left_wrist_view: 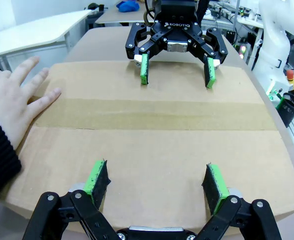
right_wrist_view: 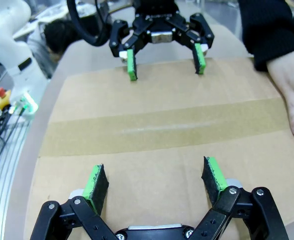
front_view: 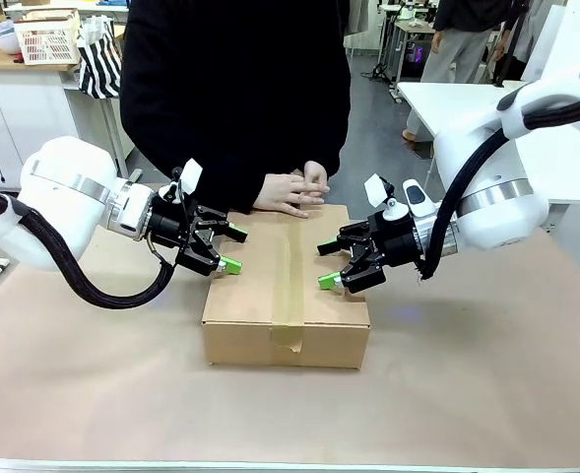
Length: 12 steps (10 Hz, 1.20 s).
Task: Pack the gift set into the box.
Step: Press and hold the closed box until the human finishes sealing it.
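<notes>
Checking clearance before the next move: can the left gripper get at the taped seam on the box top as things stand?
Probably yes. The left gripper is open at the box's left edge, and the tape seam ahead is bare. The person's hands rest only on the far end.

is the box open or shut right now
Shut. The box has its top flaps lying flat, with a strip of tape running along the centre seam. A person's hand rests on its far edge.

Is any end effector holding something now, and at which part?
Nothing is held. The left end effector and right end effector are both open, at opposite sides of the box; the person's hand rests on it.
</notes>
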Motion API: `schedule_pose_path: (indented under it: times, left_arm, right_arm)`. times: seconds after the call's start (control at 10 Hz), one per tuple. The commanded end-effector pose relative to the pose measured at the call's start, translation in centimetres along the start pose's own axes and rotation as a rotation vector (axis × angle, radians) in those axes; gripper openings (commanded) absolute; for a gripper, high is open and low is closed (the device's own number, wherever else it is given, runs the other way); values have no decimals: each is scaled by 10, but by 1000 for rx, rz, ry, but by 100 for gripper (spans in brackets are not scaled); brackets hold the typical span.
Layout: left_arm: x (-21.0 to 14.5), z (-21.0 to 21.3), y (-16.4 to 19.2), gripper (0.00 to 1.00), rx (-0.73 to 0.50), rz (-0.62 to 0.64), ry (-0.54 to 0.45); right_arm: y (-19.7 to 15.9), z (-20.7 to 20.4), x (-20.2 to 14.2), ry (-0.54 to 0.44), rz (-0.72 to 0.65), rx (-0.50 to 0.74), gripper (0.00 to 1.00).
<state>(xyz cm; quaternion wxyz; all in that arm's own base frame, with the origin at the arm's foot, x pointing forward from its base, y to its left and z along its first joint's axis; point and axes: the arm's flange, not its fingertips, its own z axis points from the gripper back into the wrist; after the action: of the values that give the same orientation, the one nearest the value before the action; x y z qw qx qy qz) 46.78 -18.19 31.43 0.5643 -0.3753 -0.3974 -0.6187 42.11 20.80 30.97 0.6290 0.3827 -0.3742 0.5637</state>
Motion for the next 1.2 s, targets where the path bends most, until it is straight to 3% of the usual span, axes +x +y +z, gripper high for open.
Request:
schedule_pose_path:
  times: [0.0,1.1]
  left_arm:
    - [-2,0,-2,100,-6,0,1]
    - [-2,0,-2,100,-6,0,1]
  right_arm:
    - [1,-1,-2,7,-4,-3,100]
    - [1,-1,-2,7,-4,-3,100]
